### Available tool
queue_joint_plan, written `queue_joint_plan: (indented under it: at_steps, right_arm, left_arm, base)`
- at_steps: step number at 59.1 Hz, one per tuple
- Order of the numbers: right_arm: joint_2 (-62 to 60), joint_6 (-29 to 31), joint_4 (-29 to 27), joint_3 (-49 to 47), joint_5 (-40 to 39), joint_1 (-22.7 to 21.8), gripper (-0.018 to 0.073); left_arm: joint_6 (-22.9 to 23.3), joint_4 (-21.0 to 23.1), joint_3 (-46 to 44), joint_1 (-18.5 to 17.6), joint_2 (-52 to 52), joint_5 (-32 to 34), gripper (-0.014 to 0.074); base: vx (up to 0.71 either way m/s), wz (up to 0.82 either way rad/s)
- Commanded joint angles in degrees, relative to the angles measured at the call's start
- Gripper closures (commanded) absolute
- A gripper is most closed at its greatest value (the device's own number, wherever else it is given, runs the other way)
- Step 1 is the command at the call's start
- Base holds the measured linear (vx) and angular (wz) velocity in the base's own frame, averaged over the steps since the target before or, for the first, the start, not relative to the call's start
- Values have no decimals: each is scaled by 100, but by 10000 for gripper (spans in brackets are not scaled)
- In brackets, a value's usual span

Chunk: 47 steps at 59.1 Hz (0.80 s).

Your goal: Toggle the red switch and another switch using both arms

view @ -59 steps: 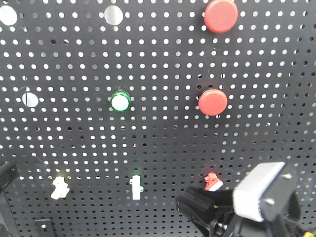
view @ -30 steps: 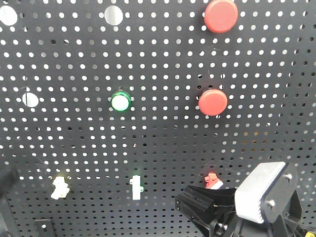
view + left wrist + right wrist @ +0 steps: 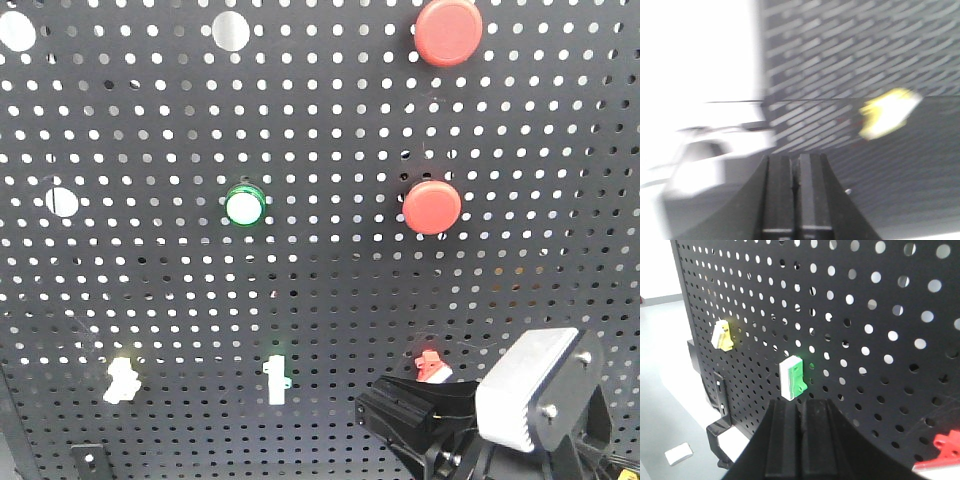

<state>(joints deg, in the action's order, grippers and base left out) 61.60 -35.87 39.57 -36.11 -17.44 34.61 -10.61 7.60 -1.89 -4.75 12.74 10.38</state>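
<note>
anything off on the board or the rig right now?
Nothing stands out. The red switch, yellow switch and green switch sit squarely on the pegboard. Only the left wrist view is motion-blurred.

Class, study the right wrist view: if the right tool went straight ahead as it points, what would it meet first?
Probably the green-based white toggle on the pegboard, directly above the shut right tool; depth is unclear.

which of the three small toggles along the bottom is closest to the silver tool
The red switch, rightmost in the row, just above the right tool; the green-based toggle and yellow switch sit farther left.
</note>
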Motion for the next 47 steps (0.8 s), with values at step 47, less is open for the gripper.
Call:
queue_joint_plan:
  at_steps: [47]
  right_arm:
    - [-86, 39, -35, -174, -306, 5, 566]
  left_arm:
    - [1061, -635, 456, 336, -1381, -1614, 594]
  base:
    - [0, 0]
